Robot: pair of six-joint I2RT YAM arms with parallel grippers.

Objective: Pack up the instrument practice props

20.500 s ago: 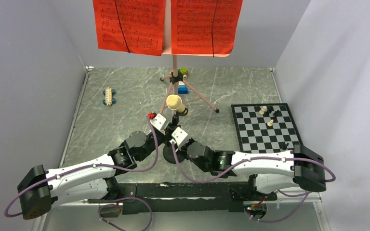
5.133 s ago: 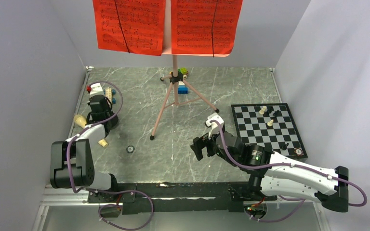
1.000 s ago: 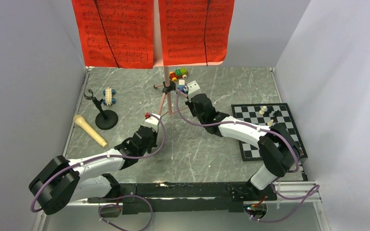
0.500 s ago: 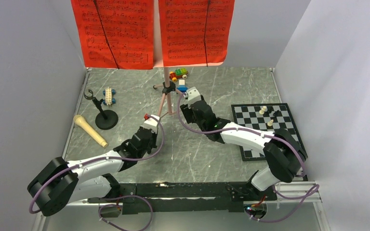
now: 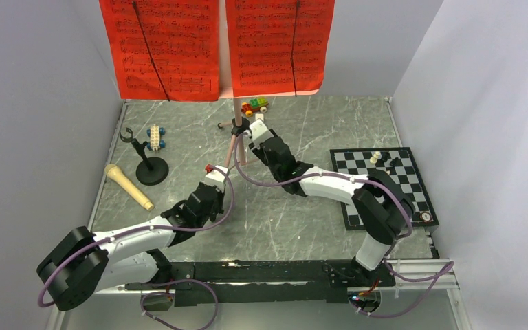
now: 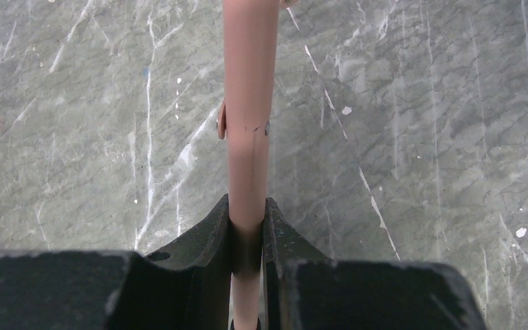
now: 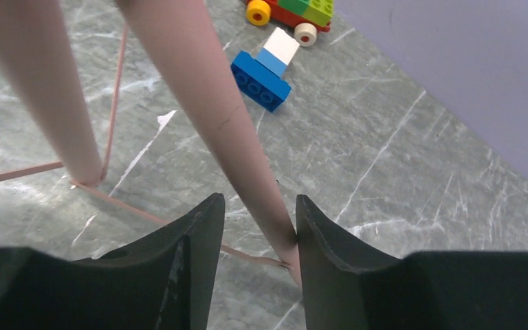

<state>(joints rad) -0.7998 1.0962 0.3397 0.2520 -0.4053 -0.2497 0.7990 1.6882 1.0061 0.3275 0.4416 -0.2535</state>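
Firmly pinches one thin leg of the pink music stand (image 6: 249, 103) in the left gripper (image 6: 247, 220); straddles another leg with the right gripper (image 7: 259, 206), jaws parted, not yet biting. Stands far-centre, red sheet-music pages (image 5: 161, 48) up top. Likely light, top-heavy, springy-legged: better held high on the legs.

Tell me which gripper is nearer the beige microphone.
Left. The left gripper, clamped on a music-stand leg, sits right of the microphone in the top view; the right gripper straddles a second leg, farther off.
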